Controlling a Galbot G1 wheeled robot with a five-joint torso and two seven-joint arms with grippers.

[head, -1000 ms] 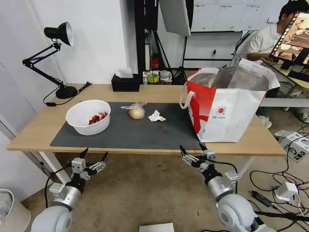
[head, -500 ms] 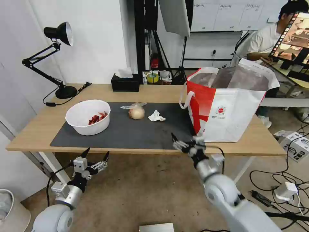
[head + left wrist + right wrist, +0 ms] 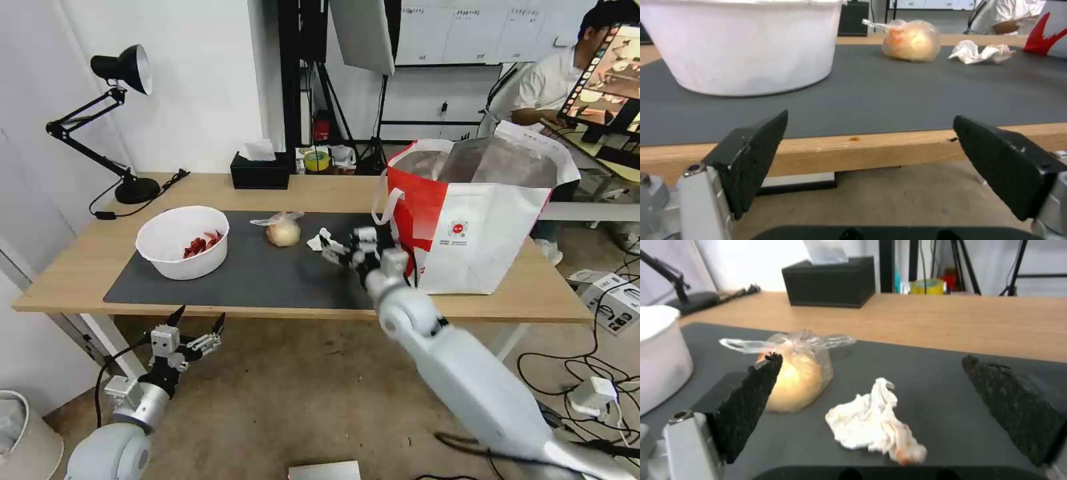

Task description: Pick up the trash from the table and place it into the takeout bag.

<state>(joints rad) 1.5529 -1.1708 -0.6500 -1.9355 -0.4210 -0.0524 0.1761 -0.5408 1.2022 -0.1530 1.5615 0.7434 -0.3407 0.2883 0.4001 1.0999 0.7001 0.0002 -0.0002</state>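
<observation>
The table [image 3: 80, 280], long and of light wood, was seen spanning the scene, with the dark grey mat [image 3: 267, 273] laid over its middle. The takeout bag [image 3: 480, 220] was stood upright at the right end of the table, its mouth gaping and its foil lining exposed; whatever lay at its bottom could not be made out, so nothing could be counted as bagged.

Three pieces of trash were seen lying on the mat. The white bowl [image 3: 183, 241], with red scraps inside, was placed toward the left. The bagged beige lump [image 3: 283, 231] was set near the middle, on the far part of the mat, and the crumpled tissue [image 3: 319, 240] lay just to its right, apart from it and some way left of the takeout bag. A clear hinged tray could not be found on the table.

The right gripper [image 3: 341, 250] was held above the mat right beside the tissue, on its near right side. In the right wrist view its jaws were spread wide, with the tissue [image 3: 873, 421] framed between them and nothing clasped. The left gripper [image 3: 195, 325] was parked below the near table edge, on the left; its jaws were likewise parted and empty.

The task was judged to be at an early stage: the tissue was being approached but not yet grasped, and the bowl and the bagged lump were left untouched.
</observation>
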